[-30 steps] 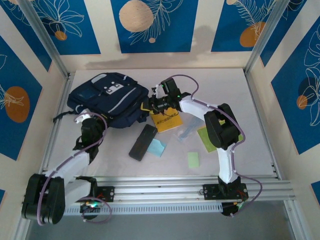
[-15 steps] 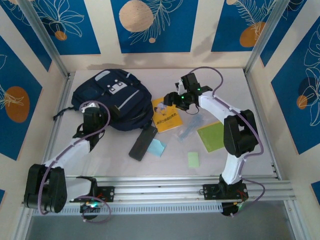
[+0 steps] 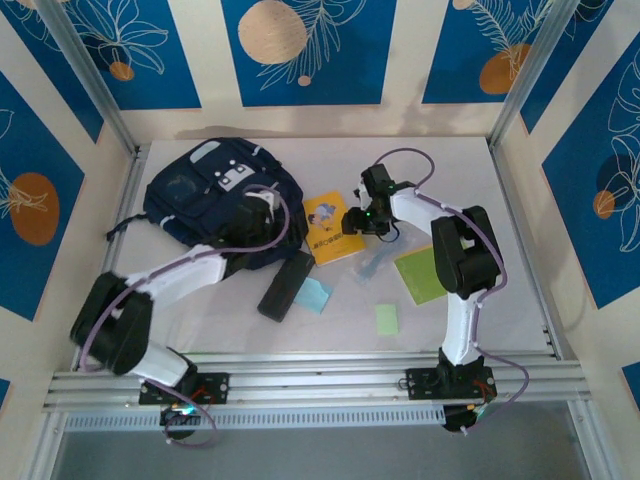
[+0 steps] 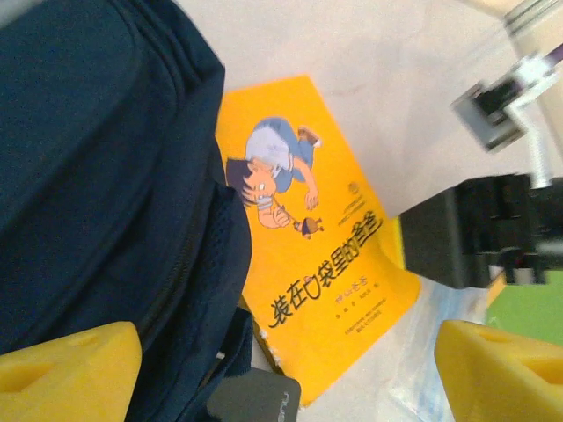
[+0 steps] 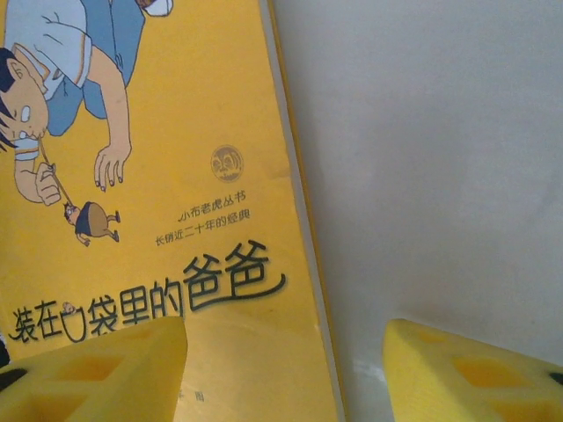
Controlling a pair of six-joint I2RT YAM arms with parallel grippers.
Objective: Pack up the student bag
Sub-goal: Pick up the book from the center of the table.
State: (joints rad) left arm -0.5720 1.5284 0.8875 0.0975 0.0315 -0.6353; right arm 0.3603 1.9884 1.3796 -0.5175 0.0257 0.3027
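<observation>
The student bag [image 3: 200, 195], a large navy backpack with pale trim, lies at the back left of the table. My left gripper [image 3: 272, 215] hovers open over the bag's right side. In the left wrist view the bag [image 4: 97, 167] is on the left and a yellow picture book [image 4: 312, 255] lies between my fingers [image 4: 70, 369]. My right gripper [image 3: 352, 224] is open low over the book [image 3: 328, 228]. In the right wrist view it [image 5: 286, 374] straddles the right edge of the book [image 5: 158, 158]. Neither gripper holds anything.
A slim black case [image 3: 285, 284] lies in front of the bag, with a blue sticky note [image 3: 315, 294] beside it. A clear plastic sleeve [image 3: 375, 262], a green notebook [image 3: 424, 274] and a small green note [image 3: 387, 319] lie to the right.
My left gripper has swung from the bag's near left side across to its right side and opened. The right gripper has pulled back from the bag to the book's right edge.
</observation>
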